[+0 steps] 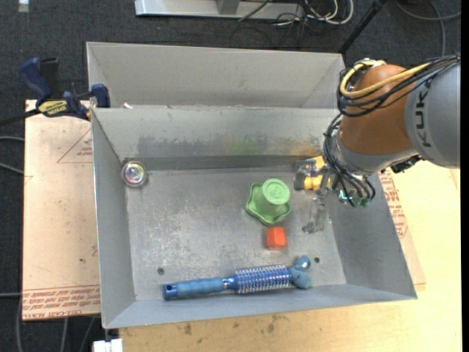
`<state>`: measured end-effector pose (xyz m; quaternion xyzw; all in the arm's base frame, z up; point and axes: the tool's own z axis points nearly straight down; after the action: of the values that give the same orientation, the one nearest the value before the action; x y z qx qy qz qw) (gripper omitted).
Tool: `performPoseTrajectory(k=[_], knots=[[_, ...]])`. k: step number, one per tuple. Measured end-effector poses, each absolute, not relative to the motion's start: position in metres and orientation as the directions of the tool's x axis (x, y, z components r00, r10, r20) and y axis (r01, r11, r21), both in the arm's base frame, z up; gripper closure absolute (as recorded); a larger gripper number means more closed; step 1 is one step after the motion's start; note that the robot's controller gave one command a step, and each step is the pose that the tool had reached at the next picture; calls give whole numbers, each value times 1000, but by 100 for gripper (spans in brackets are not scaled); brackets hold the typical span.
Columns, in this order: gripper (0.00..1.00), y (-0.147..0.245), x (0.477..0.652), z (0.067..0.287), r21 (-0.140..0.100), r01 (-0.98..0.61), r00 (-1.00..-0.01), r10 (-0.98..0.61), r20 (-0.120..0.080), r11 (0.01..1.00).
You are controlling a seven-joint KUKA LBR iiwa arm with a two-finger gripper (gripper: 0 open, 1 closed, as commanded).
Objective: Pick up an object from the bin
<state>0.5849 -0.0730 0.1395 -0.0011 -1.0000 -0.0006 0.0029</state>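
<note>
My gripper (314, 221) hangs low in the right part of the bin, just right of a green cup (268, 201) that lies upside down, and apart from it. A small orange block (276, 237) rests on the floor below the cup, to the lower left of the gripper. I see nothing held in the gripper.
A blue hairbrush (238, 281) lies along the front wall, its head towards the right. A small shiny round thing (134, 172) sits in the back left corner. The bin's right wall slopes up close to the gripper. The arm's orange cover and cables hang over the right rim.
</note>
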Motion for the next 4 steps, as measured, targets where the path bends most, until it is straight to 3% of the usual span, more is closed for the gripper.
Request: performPoseTrajectory(k=[1,2,3,4], knots=[[0,-25,629,68,2,-13,-1000,-13,-2,1000],[0,-27,628,101,2,90,-996,90,-5,996],[0,-23,623,100,2,194,-981,194,-1,981],[0,-31,622,71,3,293,-956,293,2,956]])
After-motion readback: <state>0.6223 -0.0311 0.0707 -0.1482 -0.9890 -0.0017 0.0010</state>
